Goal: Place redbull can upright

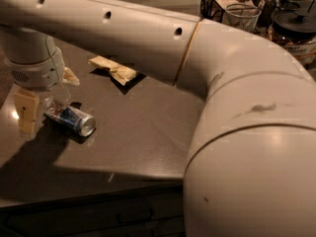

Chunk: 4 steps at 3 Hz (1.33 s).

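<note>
Surface: a dark grey counter surface (148, 132) is shown, with a glass (242, 16) and a jar (296, 31) set behind it at the top right.
Redbull can (69, 118): laid on its side at the left of the surface, silver end toward the camera; not yet stood upright.
Gripper (28, 118): lowered just beside the can's far end, judged to be placed for a grasp; it is open.
Snack packet (112, 69): left behind the can, apart from it.
Writing: no lettering can be read on the can or the jar label.

Arm (148, 38): smooth cream-white shell, thick rounded tube. Small dark round holes along upper link. Thin tan seam ring at joint. Dark scuff marks on big near elbow. Wrist housing (32, 68): pale grey, small grille. Gripper (33, 110): far left, below wrist, pale tan.
</note>
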Available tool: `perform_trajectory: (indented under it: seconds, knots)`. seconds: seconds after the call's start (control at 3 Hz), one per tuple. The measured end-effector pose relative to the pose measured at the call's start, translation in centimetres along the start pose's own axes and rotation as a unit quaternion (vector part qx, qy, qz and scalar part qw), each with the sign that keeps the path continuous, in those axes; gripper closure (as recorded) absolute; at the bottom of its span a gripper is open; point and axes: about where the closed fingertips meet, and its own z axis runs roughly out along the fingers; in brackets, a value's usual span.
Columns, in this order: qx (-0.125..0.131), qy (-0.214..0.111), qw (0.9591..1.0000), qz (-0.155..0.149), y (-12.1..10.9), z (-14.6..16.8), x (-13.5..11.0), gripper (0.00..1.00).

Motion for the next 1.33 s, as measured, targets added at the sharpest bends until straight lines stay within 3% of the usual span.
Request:
perform_trajectory:
  seconds: [0.33,0.67,1.0,1.33]
  knots:
    - [-0.008,0.009,0.9999,0.012,-0.5,1.6,0.0,0.00]
    - [-0.020,0.020,0.9995,0.015,-0.7,2.8,-0.1,0.15]
    - [-0.033,0.020,0.9992,0.010,-0.7,3.3,-0.2,0.39]
    - [-0.050,-0.013,0.9986,0.001,-0.6,2.2,-0.1,0.62]
